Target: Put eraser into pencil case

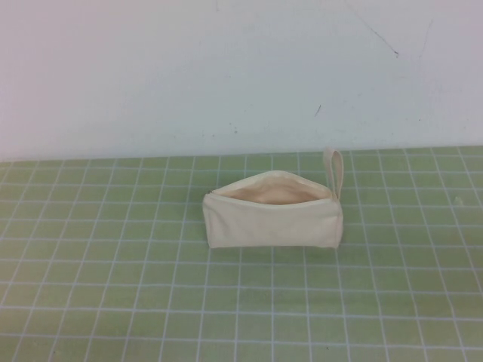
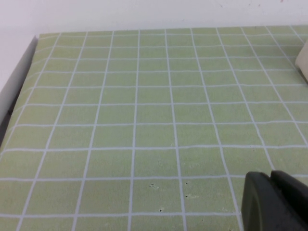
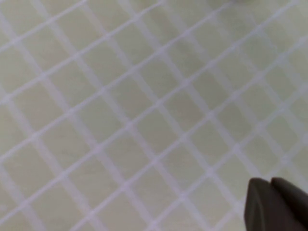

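Note:
The pencil case (image 1: 273, 210) is a cream canvas pouch standing on the green grid mat (image 1: 113, 286) at mid-table. Its zip mouth is open upward and shows peach lining. Its loop strap (image 1: 334, 170) sticks up at the right end. The eraser shows in no view. Neither arm shows in the high view. In the left wrist view my left gripper (image 2: 270, 175) is shut and empty, low over bare mat, and a cream corner of the pencil case (image 2: 303, 60) shows at the frame edge. In the right wrist view my right gripper (image 3: 270, 180) is shut and empty over bare mat.
A white wall (image 1: 226, 68) rises behind the mat's far edge. The mat's left edge with a grey border (image 2: 19, 82) shows in the left wrist view. Open grid mat lies on all sides of the pouch.

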Controlling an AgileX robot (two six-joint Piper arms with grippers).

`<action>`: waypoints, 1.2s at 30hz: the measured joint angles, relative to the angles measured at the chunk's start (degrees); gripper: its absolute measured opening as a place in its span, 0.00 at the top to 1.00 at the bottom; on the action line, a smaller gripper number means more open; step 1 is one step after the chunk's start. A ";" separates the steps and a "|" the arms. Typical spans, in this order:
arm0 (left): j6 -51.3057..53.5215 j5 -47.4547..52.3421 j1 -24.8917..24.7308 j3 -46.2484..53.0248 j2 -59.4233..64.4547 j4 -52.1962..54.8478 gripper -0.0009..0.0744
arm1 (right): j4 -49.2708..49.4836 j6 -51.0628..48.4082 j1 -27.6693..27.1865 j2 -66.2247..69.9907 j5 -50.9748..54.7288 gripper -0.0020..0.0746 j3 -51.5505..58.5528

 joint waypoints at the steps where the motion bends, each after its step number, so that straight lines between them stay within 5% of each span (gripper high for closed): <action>1: 0.00 0.00 0.00 0.00 0.00 0.00 0.99 | -0.27 -0.97 -1.48 -2.64 -1.11 0.97 1.08; 8: 0.00 0.00 0.00 0.00 0.00 0.00 0.99 | -0.77 -2.43 -12.90 -23.71 -13.96 0.97 13.64; 17: 0.00 0.00 0.00 0.00 0.00 0.00 0.99 | 2.47 -2.43 -20.80 -45.07 -14.71 0.97 25.13; 29: 0.00 0.04 0.00 0.00 -0.05 0.00 0.99 | 2.60 -1.25 -24.77 -47.19 -15.12 0.97 30.56; 36: 0.00 0.04 0.00 0.00 -0.05 0.00 0.99 | -5.81 18.16 -24.81 -47.22 -18.17 0.97 35.65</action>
